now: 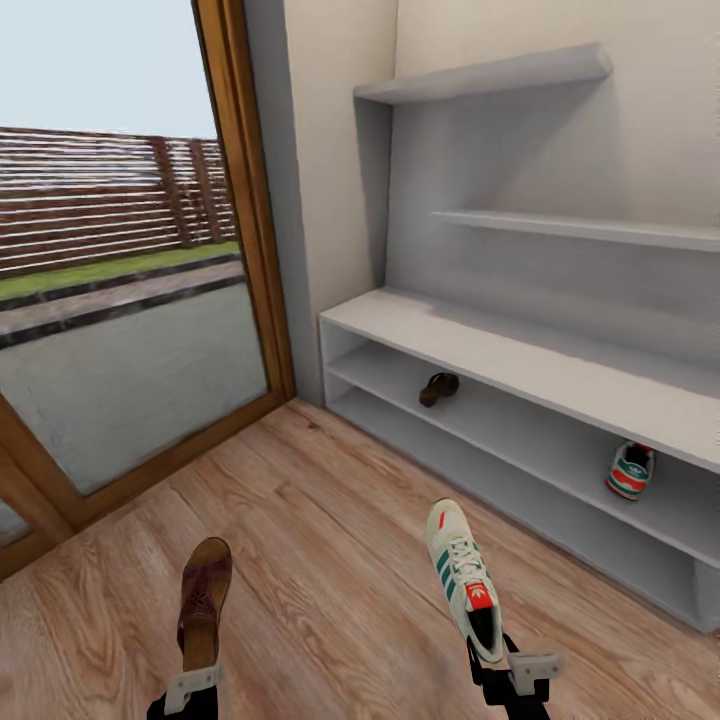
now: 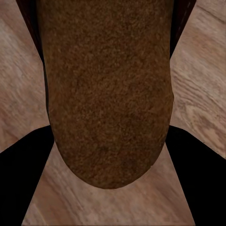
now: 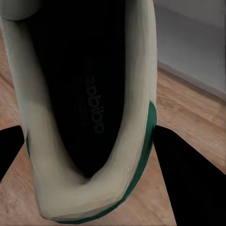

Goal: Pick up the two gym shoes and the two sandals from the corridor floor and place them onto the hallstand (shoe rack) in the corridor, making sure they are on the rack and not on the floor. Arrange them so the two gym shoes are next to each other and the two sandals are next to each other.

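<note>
- While both arms are loaded, you have the left tool point(image 1: 192, 688) clamped on a sandal point(image 1: 204, 600) by its heel end and the right tool point(image 1: 512, 672) clamped on a gym shoe point(image 1: 462, 578) by its heel, both carried above the corridor floor point(image 1: 330, 560), near side of the scene.
- Second sandal point(image 1: 438, 388) already sits on the upper shelf slot of the hallstand point(image 1: 470, 350), far left end. Second gym shoe point(image 1: 630, 470) is in the same slot, well to the right.
- Risk 1: each shoe sticks out long past its tool, toe forward. Heel-only grip means a bump of the toe on a shelf edge can lever it loose, and it lands on the floor.
- Risk 2: shelf slots look low. Go in tilted and the gym shoe's toe or collar probably catches the surface above.
- Risk 3: pairing. Left arm's sandal goes far left, right arm's gym shoe goes far right, so arms need not cross. Drop either one mid-shelf and the pairs end up apart.
- Risk 4: pushing in next to the parked shoe could shove it deeper or off the shelf lip. Set down just beside it, not touching.
- Risk 5: the wrist views are mostly blocked by sandal sole point(image 2: 108, 94) and shoe opening point(image 3: 80, 94), so you judge clearance from the head view.
</note>
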Motion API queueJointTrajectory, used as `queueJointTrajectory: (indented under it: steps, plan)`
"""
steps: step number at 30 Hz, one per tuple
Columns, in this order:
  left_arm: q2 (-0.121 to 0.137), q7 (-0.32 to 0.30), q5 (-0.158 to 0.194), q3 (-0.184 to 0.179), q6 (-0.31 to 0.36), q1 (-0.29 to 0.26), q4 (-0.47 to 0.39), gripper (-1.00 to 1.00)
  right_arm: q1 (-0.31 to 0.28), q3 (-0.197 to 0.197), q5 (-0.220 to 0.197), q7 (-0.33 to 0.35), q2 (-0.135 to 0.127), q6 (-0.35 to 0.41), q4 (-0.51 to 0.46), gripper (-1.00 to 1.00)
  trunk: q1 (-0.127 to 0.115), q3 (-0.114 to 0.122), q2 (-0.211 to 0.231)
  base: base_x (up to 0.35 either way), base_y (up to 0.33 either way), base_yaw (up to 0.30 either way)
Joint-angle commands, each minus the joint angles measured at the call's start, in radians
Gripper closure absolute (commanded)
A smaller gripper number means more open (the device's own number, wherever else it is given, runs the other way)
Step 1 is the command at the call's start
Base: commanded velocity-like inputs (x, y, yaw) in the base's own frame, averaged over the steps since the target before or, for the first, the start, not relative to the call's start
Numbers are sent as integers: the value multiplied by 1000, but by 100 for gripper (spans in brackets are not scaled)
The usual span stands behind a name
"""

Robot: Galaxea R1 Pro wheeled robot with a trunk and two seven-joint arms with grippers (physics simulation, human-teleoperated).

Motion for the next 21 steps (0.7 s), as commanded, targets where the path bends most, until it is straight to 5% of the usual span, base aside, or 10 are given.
queueJointTrajectory:
  steps: [1,11,21]
  plan:
    - [-1,-8,-5,9,-3,-1,0,100,-1,-9,9,1,0,-3,1,100,0,-1,0,137,296,-262]
    - [-1,-8,-5,9,-3,-1,0,100,-1,-9,9,1,0,-3,1,100,0,-1,0,136,266,-262]
    - [-1,-8,-5,9,-3,-1,0,100,-1,-8,9,1,1,-3,0,100,0,-1,0,36,46,-262]
